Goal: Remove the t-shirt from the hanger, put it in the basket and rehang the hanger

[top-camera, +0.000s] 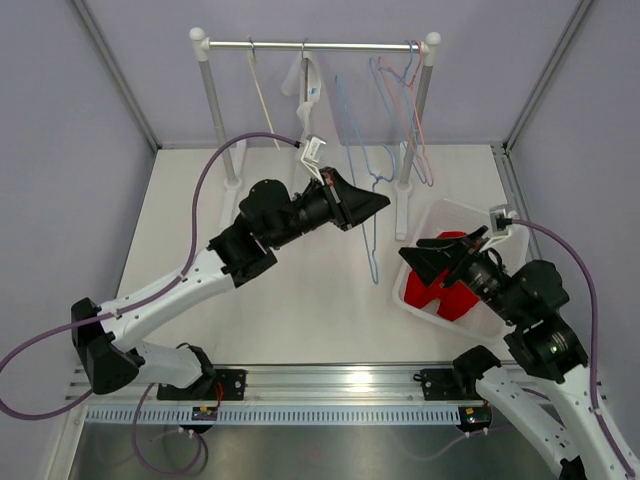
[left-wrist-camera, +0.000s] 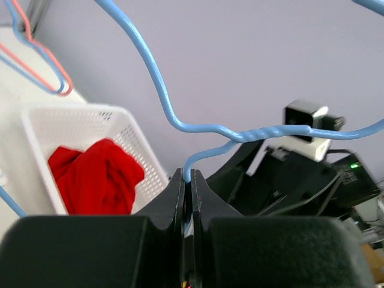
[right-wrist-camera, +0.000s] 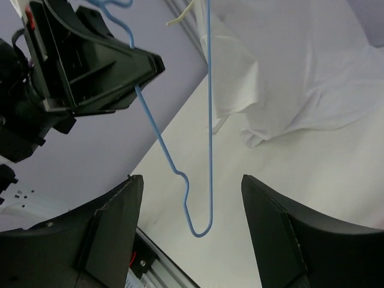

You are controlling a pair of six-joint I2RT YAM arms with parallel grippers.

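My left gripper (top-camera: 375, 203) is shut on the twisted neck of a bare blue wire hanger (top-camera: 372, 240), held above the table's middle. In the left wrist view the jaws (left-wrist-camera: 192, 177) pinch the blue wire (left-wrist-camera: 198, 127). The red t-shirt (top-camera: 445, 290) lies crumpled in the white basket (top-camera: 445, 212), off the hanger; it also shows in the left wrist view (left-wrist-camera: 96, 177). My right gripper (top-camera: 440, 262) is open and empty above the basket. In the right wrist view (right-wrist-camera: 191, 180) the hanger (right-wrist-camera: 207, 150) hangs in front of it.
A clothes rail (top-camera: 315, 45) stands at the back with several blue and pink hangers (top-camera: 405, 90) and a white one (top-camera: 305, 80). Its right post base (top-camera: 405, 215) is next to the basket. White cloth (right-wrist-camera: 288, 78) shows in the right wrist view.
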